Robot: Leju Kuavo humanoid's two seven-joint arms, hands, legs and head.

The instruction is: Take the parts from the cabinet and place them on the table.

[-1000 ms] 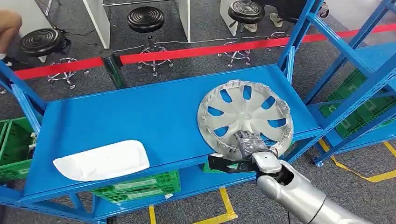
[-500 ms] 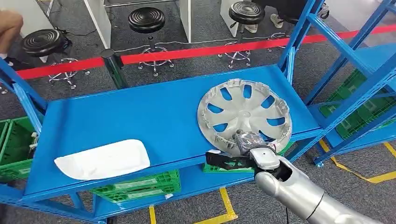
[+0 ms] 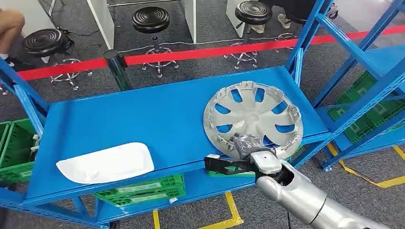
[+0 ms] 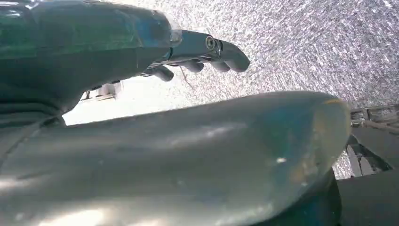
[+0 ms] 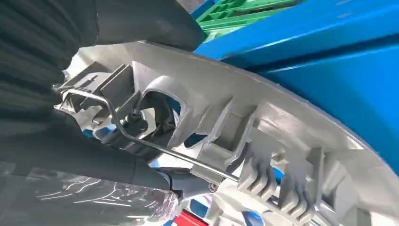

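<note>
Leftmost, a white part (image 3: 106, 163) lies flat near the blue shelf's (image 3: 143, 117) front edge. Rightward, the silver hubcap (image 3: 252, 118) rests on that shelf, overhanging its front. My right robot hand (image 3: 248, 145) clamps its near rim; my left robot hand (image 4: 197, 52) hangs with fingers apart, holding nothing.

A grey carpeted floor (image 3: 200, 67) lay behind the blue metal shelving (image 3: 143, 119), with yellow tape lines (image 3: 382, 181) marking it at the near right. A red barrier belt (image 3: 215, 51) ran across on a dark post (image 3: 114, 67), and beyond it stood black round stools (image 3: 150, 20) on chrome bases beside white table legs (image 3: 102, 21). Green plastic crates (image 3: 143, 191) sat on the lower shelves.
</note>
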